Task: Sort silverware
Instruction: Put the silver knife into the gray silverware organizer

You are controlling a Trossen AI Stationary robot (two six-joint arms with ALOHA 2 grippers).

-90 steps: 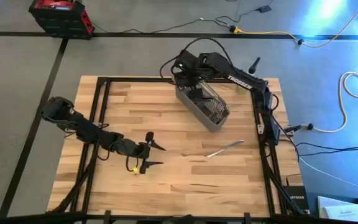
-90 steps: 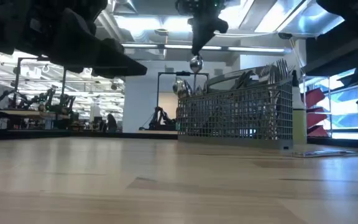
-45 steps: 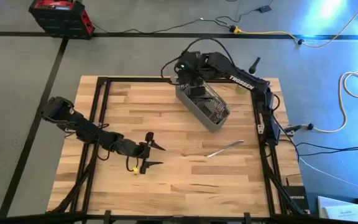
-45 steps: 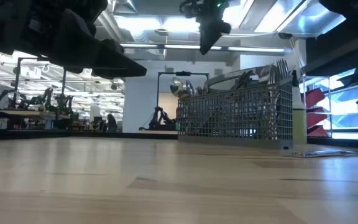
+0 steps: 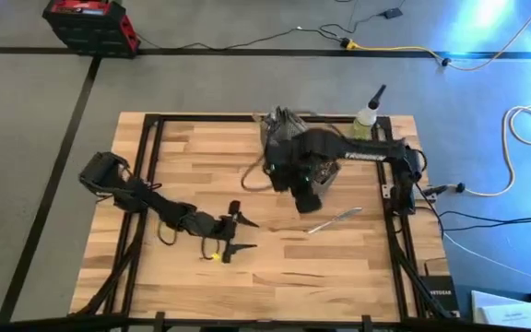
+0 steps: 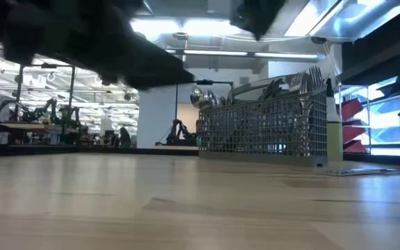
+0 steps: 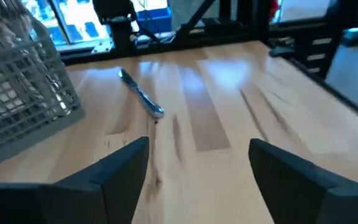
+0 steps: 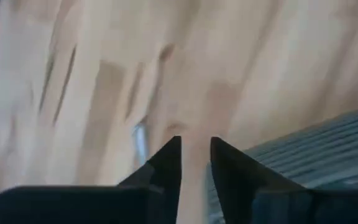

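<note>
Nearest in the low view, only bare light wood of the table (image 6: 186,208) is seen. Farther back stands the mesh basket (image 6: 266,132), with most of the silverware (image 6: 304,80) bristling upright from it. So the sorting is judged nearly done: one single piece (image 5: 333,220) is seen lying flat on the boards, well apart from the basket, and the rest is already inside.

From above, the left gripper (image 5: 241,235) is held low over the near middle of the table, fingers spread wide, nothing between them; that loose piece (image 7: 142,93) is framed ahead of it in the left wrist view. The right gripper (image 8: 195,163) is carried over the basket's near end, fingers nearly pressed together, and nothing can be made out between them.

The surface is pale butcher-block planking, edged by a black frame (image 5: 146,184). Beyond, gray floor, trailing cables and a red-and-black case (image 5: 90,23) are seen; level across, a bright-lit workshop is glimpsed.
</note>
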